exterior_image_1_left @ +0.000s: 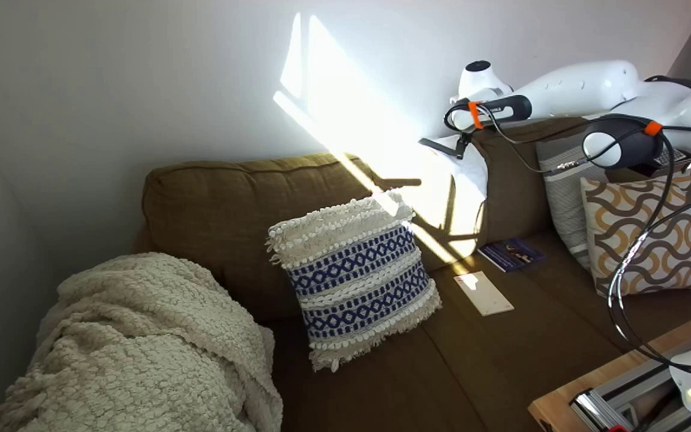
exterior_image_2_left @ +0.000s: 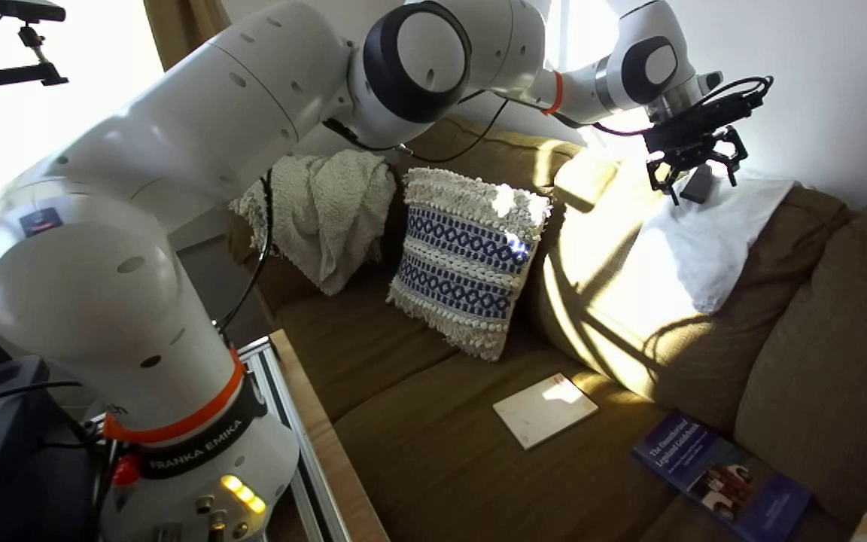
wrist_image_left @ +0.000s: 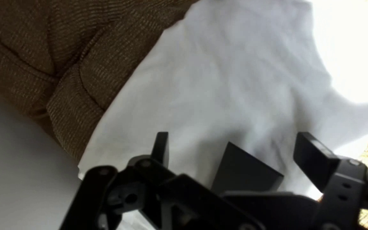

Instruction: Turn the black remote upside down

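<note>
One tool (exterior_image_2_left: 704, 191) with two fingers (wrist_image_left: 313, 156): they stand wide apart, with space on each side of one black remote (wrist_image_left: 246, 172), which sits between them on one white cloth (wrist_image_left: 209, 95). In the wrist view the remote's lower end is hidden behind the tool's body. Three loose cushions lie lower than the tool: one fringed, blue-banded cushion (exterior_image_1_left: 357, 282) to one side; to the opposite side, one curve-patterned cushion (exterior_image_1_left: 669, 246) partly covering one grey striped cushion (exterior_image_1_left: 564, 198). Two flat things lie well below the tool on one brown sofa (exterior_image_2_left: 418, 436): one pale tan rectangle (exterior_image_2_left: 543, 414) and one blue book (exterior_image_2_left: 723, 478), its smaller print unreadable. One cream blanket (exterior_image_1_left: 159, 336), beyond the fringed cushion from the tool, is cut off at the bottom in an exterior view. Whether one dark bar (exterior_image_1_left: 438, 146) beside the glare is remote or tool, I cannot tell.
</note>
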Robot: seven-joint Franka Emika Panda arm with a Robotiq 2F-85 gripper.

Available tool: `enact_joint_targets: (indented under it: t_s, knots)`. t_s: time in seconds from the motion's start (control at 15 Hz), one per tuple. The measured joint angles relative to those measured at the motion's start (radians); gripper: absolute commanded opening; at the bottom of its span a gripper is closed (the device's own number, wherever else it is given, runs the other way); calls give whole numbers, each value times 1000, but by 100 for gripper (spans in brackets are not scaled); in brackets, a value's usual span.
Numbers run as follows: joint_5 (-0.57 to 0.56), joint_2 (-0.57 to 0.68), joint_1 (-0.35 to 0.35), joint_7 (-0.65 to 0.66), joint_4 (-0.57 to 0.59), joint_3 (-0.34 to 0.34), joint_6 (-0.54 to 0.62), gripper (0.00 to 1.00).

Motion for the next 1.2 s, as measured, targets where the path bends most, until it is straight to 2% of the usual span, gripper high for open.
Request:
enact_joint_targets:
  t_s: [0.2, 0.33, 0.67, 0.87, 1.2]
  knots:
    - [-41, -83, -73, -2, -8, 158, -65, 100]
    - [-28, -122, -108, -2, -10, 217, -107, 100]
    - [84, -157, -143, 51, -11, 238, -102, 100]
    - [133, -161, -149, 107, -14, 239, -49, 100]
    - [133, -161, -144, 108, -15, 239, -42, 100]
